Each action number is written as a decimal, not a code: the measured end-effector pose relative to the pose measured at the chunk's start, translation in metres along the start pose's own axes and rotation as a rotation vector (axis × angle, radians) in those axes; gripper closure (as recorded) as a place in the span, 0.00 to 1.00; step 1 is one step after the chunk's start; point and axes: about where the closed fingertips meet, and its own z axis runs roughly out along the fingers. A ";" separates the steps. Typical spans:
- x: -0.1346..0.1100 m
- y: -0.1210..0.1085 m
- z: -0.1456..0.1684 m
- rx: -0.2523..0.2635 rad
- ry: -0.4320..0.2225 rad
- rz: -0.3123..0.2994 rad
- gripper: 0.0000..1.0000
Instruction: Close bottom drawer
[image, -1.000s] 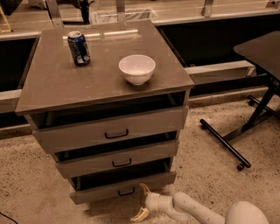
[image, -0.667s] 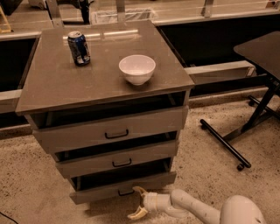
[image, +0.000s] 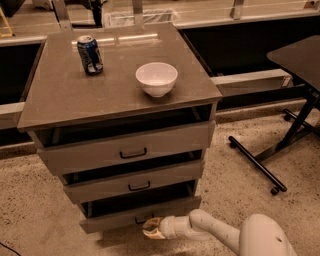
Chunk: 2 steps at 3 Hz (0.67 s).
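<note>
the hand (image: 152, 229) is brought closer, up against the front of the bottom drawer (image: 111, 221), which is left open for pushing; the hand's spread cannot be told.

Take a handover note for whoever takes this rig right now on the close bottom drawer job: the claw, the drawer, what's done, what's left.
The claw is low near the floor, at the front of the bottom drawer, by its handle; contact unclear.
The bottom drawer is pulled out, with a dark gap above its front.
Done: claw in place at the drawer front.
Left: push the drawer fully in.
The middle drawer and top drawer also stick out; leave them.
</note>
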 end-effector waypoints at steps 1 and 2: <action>0.001 -0.010 0.008 -0.001 -0.001 -0.008 0.88; 0.000 -0.021 0.014 0.010 -0.005 -0.007 0.92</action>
